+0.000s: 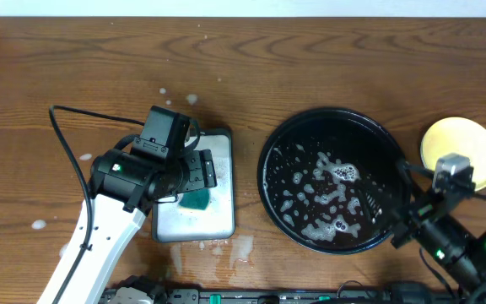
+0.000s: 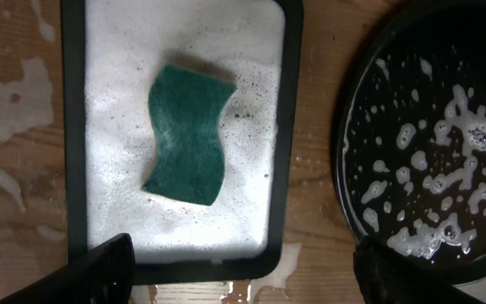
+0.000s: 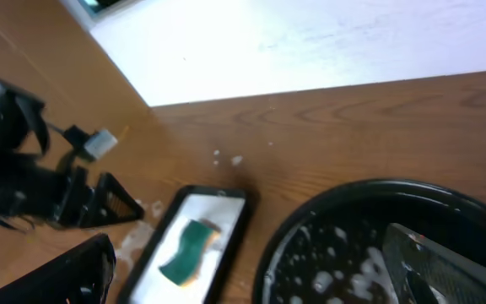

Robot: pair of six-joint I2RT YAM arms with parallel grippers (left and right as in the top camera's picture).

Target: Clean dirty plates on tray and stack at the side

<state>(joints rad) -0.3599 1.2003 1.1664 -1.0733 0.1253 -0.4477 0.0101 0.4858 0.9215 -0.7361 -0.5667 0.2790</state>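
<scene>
At the 3 o'clock side of the table (image 1: 310, 67), seen from overhead, your pale yellow plate (image 1: 472, 139) lies on the wood just beside the large round black tray (image 1: 270, 160), off that tray's 2 o'clock rim and apart from it. The right arm's wrist camera covers the plate's 7 o'clock edge. The tray's floor carries scattered blobs of white foam.

Your right gripper (image 3: 251, 253) hangs over the tray's 4 o'clock rim. In the right wrist view its jaws stand wide apart, and the tray and the table show between them.

At the tray's 9 o'clock sits the white, black-rimmed sponge tray (image 2: 285, 127), near it but not touching. It is filled with suds, and a wavy green sponge (image 2: 186, 135) lies flat near its middle. Your left gripper (image 2: 243, 253) hovers above this tray. Its jaws are apart and empty, with the fingertips framing the tray's near rim, and the sponge lies clear of them.

Small puddles of foamy water (image 1: 243, 246) mark the table at the sponge tray's 5 o'clock corner.
</scene>
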